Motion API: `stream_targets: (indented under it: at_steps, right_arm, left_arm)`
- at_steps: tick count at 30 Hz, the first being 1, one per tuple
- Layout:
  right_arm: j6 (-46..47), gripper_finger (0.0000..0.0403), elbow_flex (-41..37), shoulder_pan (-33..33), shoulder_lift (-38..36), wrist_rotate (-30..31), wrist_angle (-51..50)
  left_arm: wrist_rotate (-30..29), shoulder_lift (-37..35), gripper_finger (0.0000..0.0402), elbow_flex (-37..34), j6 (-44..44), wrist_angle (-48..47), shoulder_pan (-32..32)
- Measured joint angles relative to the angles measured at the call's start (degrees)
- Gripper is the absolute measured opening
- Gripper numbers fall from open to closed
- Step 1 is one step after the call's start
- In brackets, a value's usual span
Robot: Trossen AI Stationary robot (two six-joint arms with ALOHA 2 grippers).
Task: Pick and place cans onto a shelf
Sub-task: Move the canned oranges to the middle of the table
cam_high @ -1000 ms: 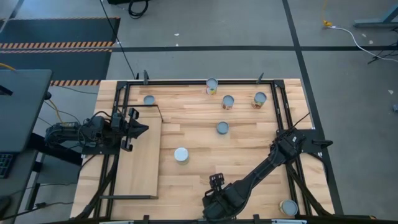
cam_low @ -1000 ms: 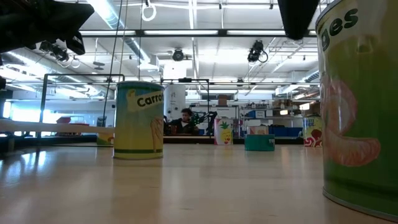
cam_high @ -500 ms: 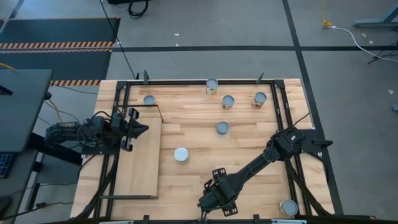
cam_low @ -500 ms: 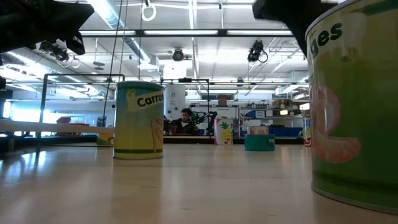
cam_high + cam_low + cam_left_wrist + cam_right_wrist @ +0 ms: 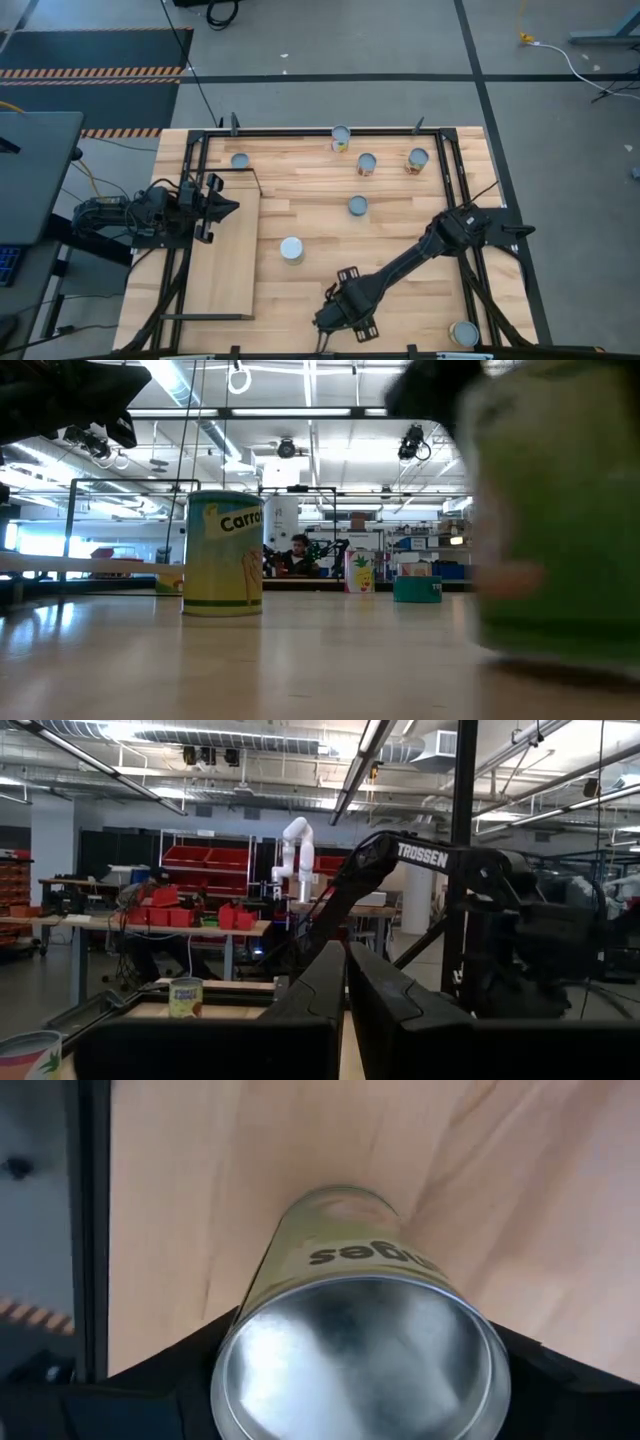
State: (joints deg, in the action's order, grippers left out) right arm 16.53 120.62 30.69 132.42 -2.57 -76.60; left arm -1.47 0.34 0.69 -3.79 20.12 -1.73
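Your right gripper (image 5: 338, 318) now sits at the table's near edge with its fingers around a green-labelled can (image 5: 360, 1350), gripping it. Over the last second that arm has moved only a little, and the can has slid with it in the low view. That suggests carrying has begun. The shelf (image 5: 232, 265) lies at the left, where your left gripper (image 5: 222, 208) waits, closed. Other cans (image 5: 357, 205) stand farther back.
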Motion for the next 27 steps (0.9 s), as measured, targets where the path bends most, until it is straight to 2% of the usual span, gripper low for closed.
stream_targets:
  at_steps: [4,11,18,22,27]
  right_arm:
    - [-2.92,0.0305,3.20,-3.46,0.00,3.05,7.68]
    - [-8.90,0.0305,3.48,-8.52,0.61,5.95,19.53]
    - [-12.21,0.0308,3.41,-10.27,0.70,7.15,18.61]
    - [-14.06,0.0316,0.67,-11.17,0.72,7.48,19.83]
    - [-16.79,0.0319,1.29,-11.47,0.62,4.72,18.55]
  left_arm:
    - [0.01,0.00,0.0023,0.00,0.01,0.00,0.01]
    - [-0.01,0.00,0.0023,0.00,0.00,0.00,0.01]
    - [0.02,0.02,0.0023,0.00,0.02,-0.04,0.01]
    - [0.02,0.02,0.0023,0.00,0.02,-0.04,0.01]
    - [0.01,0.01,0.0023,0.00,0.00,-0.01,-0.01]
